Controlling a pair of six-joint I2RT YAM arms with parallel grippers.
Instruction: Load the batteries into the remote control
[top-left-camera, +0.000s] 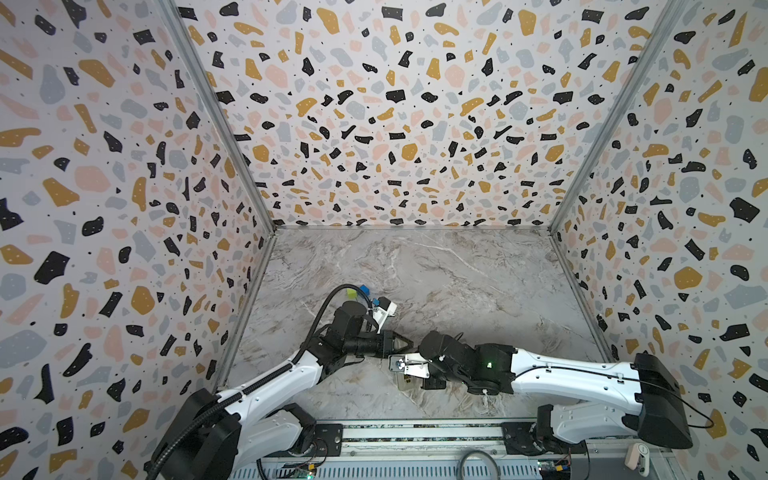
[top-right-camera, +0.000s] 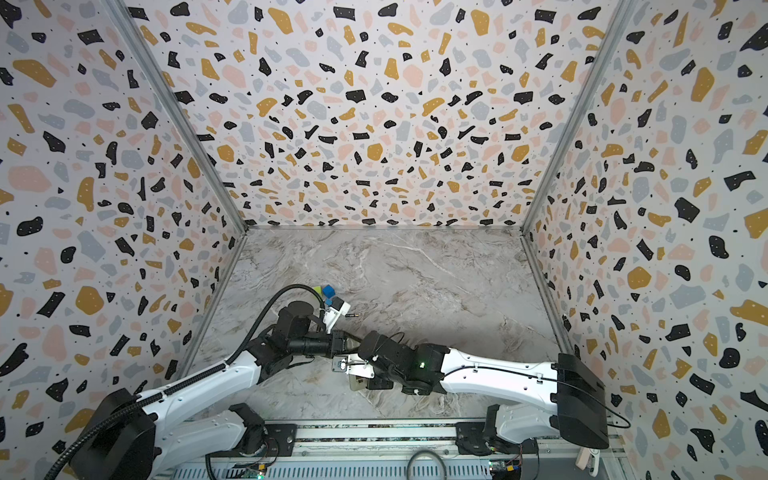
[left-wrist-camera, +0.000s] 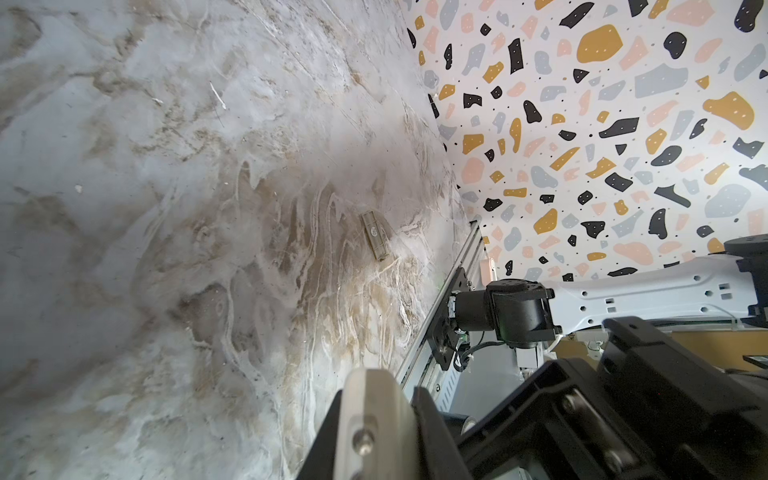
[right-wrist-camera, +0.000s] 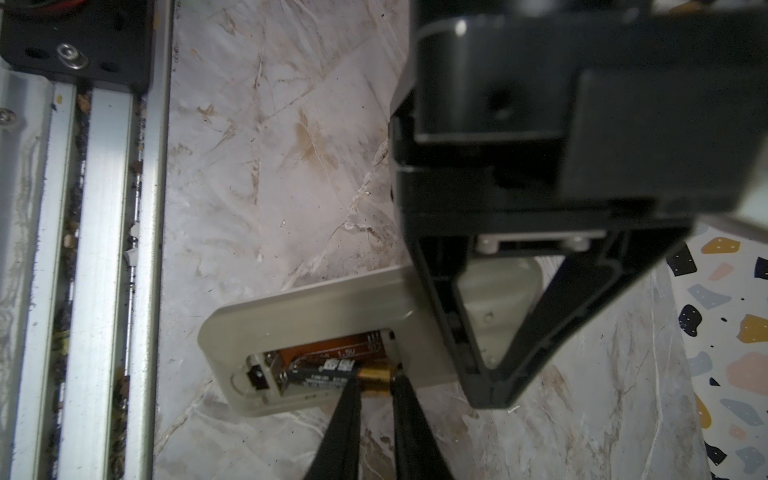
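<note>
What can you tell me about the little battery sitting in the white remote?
The battery is a slim black cylinder with white print and a gold band at one end. It lies lengthwise in the open bay of the remote control, beside an orange-brown battery. The right gripper has dark fingertips either side of the gold end; whether they pinch it is unclear.

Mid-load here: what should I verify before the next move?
1. The remote lies back up, bay open: ok.
2. The first battery fully seated in the bay: cannot tell.
3. The right gripper tips at its gold end, hold on it: cannot tell.
4. The left gripper shut; steadying the remote: cannot tell.
5. The second battery lying free on the table: ok.
</note>
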